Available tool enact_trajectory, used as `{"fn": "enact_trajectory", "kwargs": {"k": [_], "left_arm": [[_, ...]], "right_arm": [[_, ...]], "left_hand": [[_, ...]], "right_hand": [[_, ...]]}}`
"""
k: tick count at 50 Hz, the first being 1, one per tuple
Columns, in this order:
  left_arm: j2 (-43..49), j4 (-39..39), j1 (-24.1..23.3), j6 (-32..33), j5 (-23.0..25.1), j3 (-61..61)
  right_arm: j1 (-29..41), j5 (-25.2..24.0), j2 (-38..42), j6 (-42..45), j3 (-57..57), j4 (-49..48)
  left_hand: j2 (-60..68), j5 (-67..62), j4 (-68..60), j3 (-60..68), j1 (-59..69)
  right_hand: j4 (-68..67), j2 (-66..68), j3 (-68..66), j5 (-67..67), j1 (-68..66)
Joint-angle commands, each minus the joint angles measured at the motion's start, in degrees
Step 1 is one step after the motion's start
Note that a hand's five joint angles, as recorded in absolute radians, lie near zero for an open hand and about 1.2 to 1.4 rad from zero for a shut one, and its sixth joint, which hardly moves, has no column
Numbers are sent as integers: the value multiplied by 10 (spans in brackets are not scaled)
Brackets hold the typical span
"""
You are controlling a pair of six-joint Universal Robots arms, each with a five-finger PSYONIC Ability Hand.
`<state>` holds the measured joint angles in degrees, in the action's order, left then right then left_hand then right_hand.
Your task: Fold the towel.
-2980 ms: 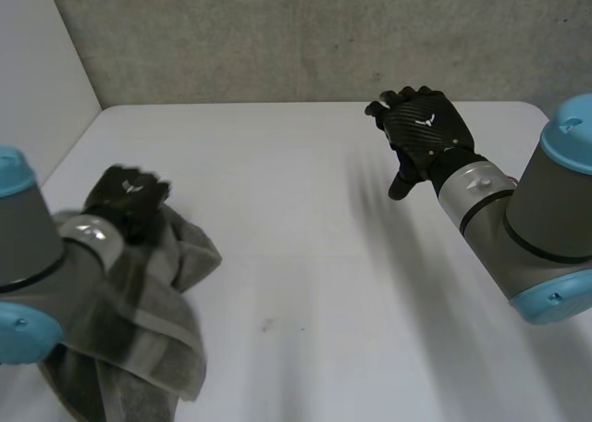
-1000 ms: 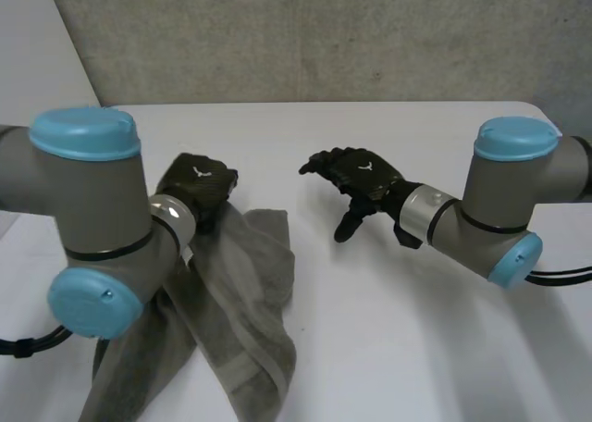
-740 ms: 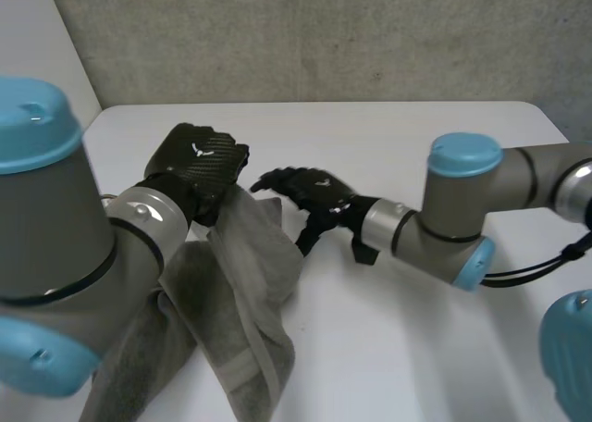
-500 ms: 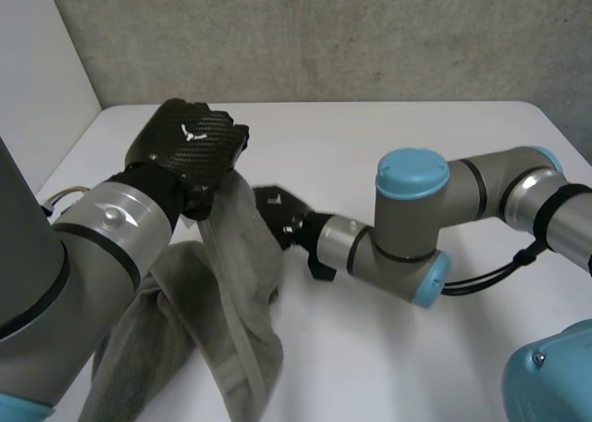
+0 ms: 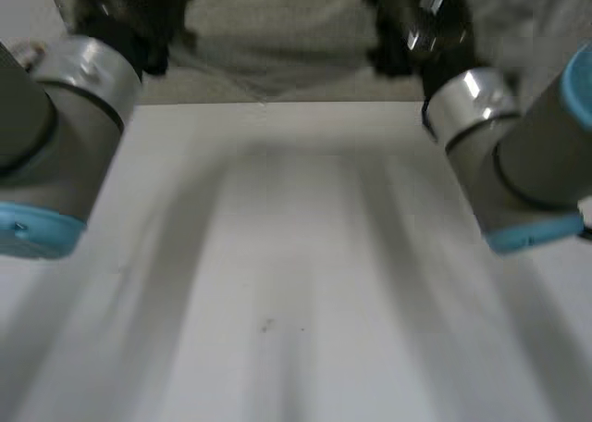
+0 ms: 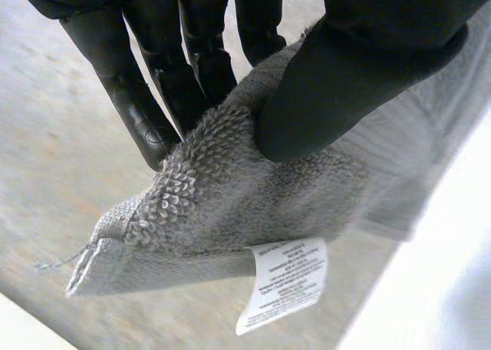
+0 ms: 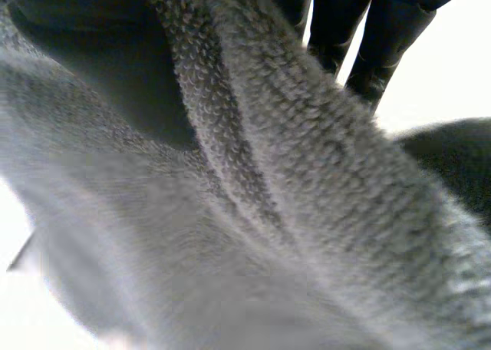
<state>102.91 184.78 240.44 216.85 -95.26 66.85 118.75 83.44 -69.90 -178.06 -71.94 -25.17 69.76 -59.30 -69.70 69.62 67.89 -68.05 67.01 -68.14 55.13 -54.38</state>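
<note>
Two hands: the left hand point(image 5: 129, 6) and the right hand point(image 5: 421, 19) hang high over the white table point(image 5: 296, 274), well apart, with the grey terry towel point(image 5: 277, 29) stretched between them.
Left hand: clamped on a corner of the towel. In its wrist view the thumb presses the pile against the fingers point(image 6: 146, 112), and a white care label point(image 6: 280, 285) dangles just beside that corner.
Right hand: grasping as well. A rolled edge of the towel runs between its thumb and its fingers point(image 7: 331, 20), and cloth lies over most of the palm.
Towel: held up by its upper edge and sagging a little in the middle. Its lower part hangs toward the far end of the table, and I cannot tell whether it touches the surface.
Step in hand: by my reading, the cloth is being opened out in the air, and no fold has yet been made.
Progress: early, since the towel is spread but not yet laid flat.
Next move: it likely calls for both hands to come down level and at the same pace, keeping the top edge taut so the cloth lands flat. Only then can one edge be carried over onto the other.
Risk: if one pinch slips, that side would drop and the cloth would bunch.
Containers: none here, so there are no contents to report.
</note>
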Motion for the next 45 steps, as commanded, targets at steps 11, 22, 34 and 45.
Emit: {"fn": "enact_trajectory", "kwargs": {"k": [11,22,34,45], "left_arm": [[105,113,-4,-1,3,274],[82,139,5,-1,3,331],[29,139,5,-1,3,363],[18,139,4,-2,3,375]], "right_arm": [[32,-21,113,105,-160,131],[25,-20,36,98,-174,153],[-63,-54,-16,23,-153,287],[-170,-144,-16,-117,-152,348]], "left_hand": [[102,-107,-103,104,121],[89,-94,-90,91,108],[61,-65,-61,62,79],[39,-43,-39,40,57]], "right_hand": [[274,-263,275,-245,137],[420,-409,421,-390,283],[452,-441,453,-423,315],[440,-430,441,-411,303]]}}
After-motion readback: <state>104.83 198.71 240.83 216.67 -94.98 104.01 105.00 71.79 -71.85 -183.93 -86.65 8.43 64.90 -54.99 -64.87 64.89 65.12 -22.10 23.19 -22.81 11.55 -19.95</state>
